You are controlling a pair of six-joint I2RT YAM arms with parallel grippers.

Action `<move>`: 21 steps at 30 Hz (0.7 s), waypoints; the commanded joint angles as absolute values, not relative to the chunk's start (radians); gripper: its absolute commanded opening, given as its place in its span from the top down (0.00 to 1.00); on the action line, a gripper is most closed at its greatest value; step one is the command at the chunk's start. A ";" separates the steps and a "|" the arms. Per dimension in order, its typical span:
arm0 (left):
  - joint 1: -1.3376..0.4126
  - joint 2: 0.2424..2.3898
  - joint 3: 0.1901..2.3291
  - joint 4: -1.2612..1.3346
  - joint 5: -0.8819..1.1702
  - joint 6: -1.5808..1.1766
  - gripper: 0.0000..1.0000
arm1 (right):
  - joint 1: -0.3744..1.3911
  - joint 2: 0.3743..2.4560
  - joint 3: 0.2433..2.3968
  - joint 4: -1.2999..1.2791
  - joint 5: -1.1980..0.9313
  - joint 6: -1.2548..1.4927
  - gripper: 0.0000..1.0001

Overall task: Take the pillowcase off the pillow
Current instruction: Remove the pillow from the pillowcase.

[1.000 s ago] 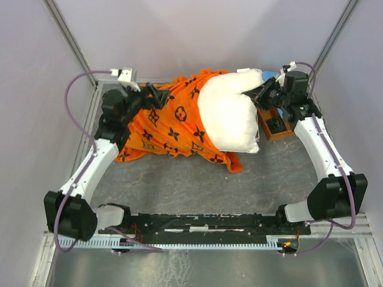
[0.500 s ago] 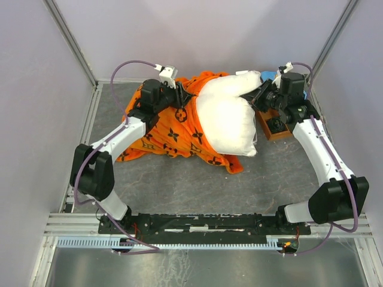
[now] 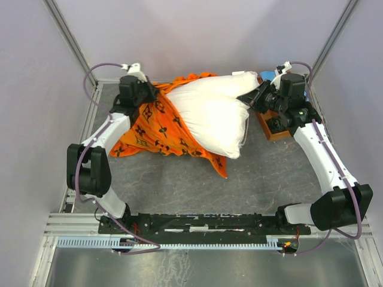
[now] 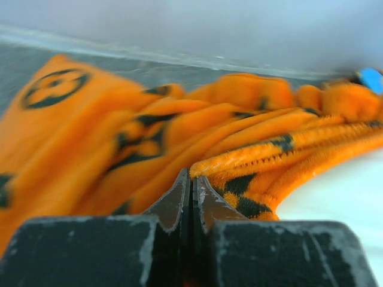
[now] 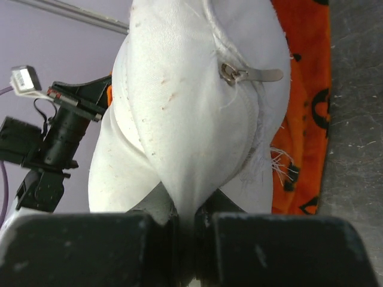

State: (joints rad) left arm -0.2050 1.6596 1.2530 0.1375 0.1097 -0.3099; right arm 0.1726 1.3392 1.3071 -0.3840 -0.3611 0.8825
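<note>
At the far edge of the grey table (image 3: 269, 179), the left gripper (image 4: 192, 179) is pressed together on the blurred hem of the bright orange black-printed fabric pillowcase (image 3: 149, 128), the right gripper (image 5: 190, 218) pinches a corner of the plain white puffy pillow (image 3: 209, 113), and how much of the pillow remains sheathed cannot be told.

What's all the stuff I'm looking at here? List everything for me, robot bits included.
pillowcase: one, orange with black motifs, left of middle, still round the pillow's left end
pillow: one, white, middle of the table, mostly bare
wooden box: one, brown, far right, under the right arm
blue item: one, light blue, behind the pillow's far right corner, mostly hidden
table: one, grey
left arm: one, white and black, purple cable
right arm: one, white and black, purple cable
left gripper: one, black, shut on the pillowcase's edge
right gripper: one, black, shut on the pillow
</note>
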 commanded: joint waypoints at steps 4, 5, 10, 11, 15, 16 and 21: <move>0.026 1.595 1.175 -0.004 -0.191 -0.345 0.96 | 0.159 1.255 1.368 -0.303 -0.307 0.839 0.99; 0.026 1.579 1.163 0.006 -0.183 -0.339 0.93 | 0.158 1.257 1.366 -0.302 -0.308 0.839 0.98; 0.023 1.470 1.135 0.122 0.086 -0.352 0.26 | 0.159 1.282 1.362 -0.279 -0.324 0.854 0.98; 0.023 1.452 1.160 0.124 0.148 -0.359 0.03 | 0.159 1.287 1.364 -0.275 -0.329 0.853 0.99; 0.027 1.395 1.324 -0.009 0.197 -0.354 0.01 | 0.118 1.295 1.407 -0.304 -0.331 0.830 0.98; 0.031 1.385 1.354 -0.045 0.172 -0.352 0.01 | 0.095 1.294 1.410 -0.296 -0.347 0.843 0.98; 0.179 1.370 1.344 -0.105 0.278 -0.457 0.01 | -0.023 1.297 1.388 -0.216 -0.450 0.956 0.98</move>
State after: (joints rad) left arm 0.0463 1.4197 1.3277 -0.0742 0.2184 -0.3855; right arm 0.0849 1.3285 1.3186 -0.3954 -0.4416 0.8875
